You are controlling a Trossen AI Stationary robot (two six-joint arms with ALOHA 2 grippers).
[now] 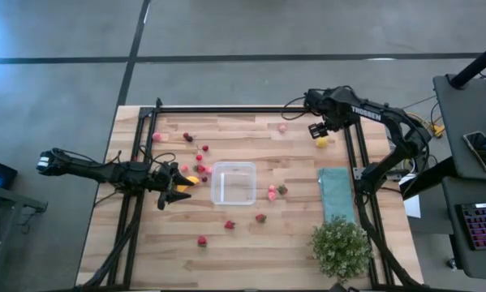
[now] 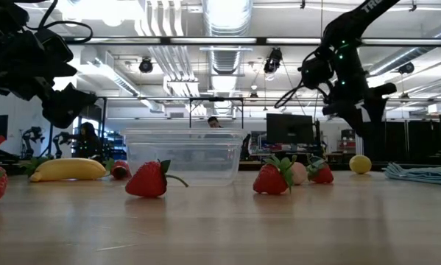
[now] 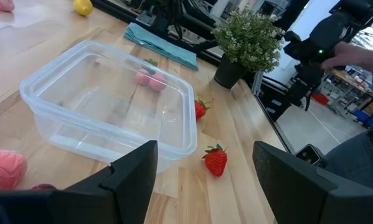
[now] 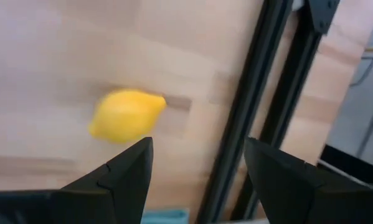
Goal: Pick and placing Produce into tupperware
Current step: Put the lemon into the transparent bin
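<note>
The clear tupperware point(image 1: 233, 182) point(image 3: 105, 118) point(image 2: 183, 154) stands empty near the table's middle. Red and pink berries point(image 1: 200, 154) lie scattered around it, with strawberries point(image 3: 216, 160) point(image 2: 148, 180) on its near side. A yellow banana point(image 1: 191, 180) point(image 2: 67, 169) lies left of the box. My left gripper point(image 1: 176, 186) point(image 3: 205, 149) hovers open and empty above the table beside the banana, facing the box. The lemon point(image 1: 321, 142) point(image 4: 125, 115) point(image 2: 360, 163) rests near the far right edge. My right gripper point(image 1: 320, 130) point(image 4: 198, 143) hangs open just above it, touching nothing.
A folded teal cloth point(image 1: 337, 193) lies right of the box, and a green bushy plant point(image 1: 341, 247) stands at the near right corner. Black frame rails point(image 4: 261, 106) run along the table's edges, close to the lemon. Two pink pieces point(image 1: 273, 193) lie between box and cloth.
</note>
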